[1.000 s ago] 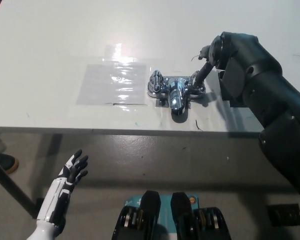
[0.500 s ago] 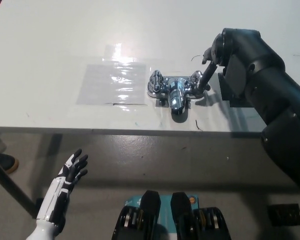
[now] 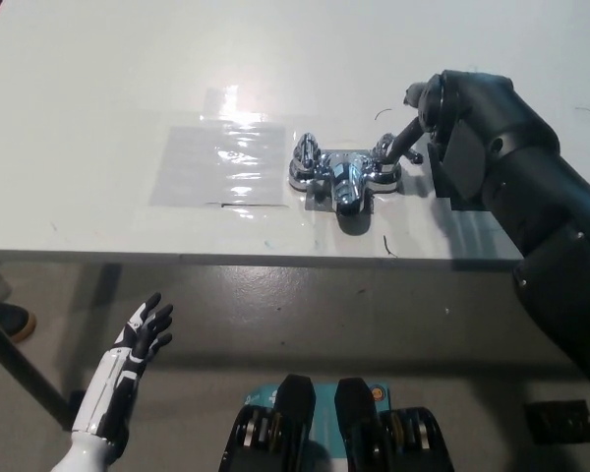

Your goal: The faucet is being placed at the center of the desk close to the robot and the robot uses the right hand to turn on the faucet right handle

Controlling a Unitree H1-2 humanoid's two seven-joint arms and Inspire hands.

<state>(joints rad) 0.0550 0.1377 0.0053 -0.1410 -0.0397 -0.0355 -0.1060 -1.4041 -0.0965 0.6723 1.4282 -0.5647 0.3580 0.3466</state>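
Head view: white left robot hand [image 3: 143, 334] is hanging below the white worktop [image 3: 98, 79] edge at lower left, idle, spread wide, holding nothing. Clear shiny plastic sheet [image 3: 221, 162] is lying flat mid-worktop. Just right of it, chrome two-handle faucet [image 3: 342, 179] is sitting near the front edge, roughly centred, so placing looks done. Black right robot hand [image 3: 425, 116] is touching the faucet's right handle [image 3: 385, 155]; can't tell its grip. Turning is probably about done; the handle's lever now sticks out to the right.
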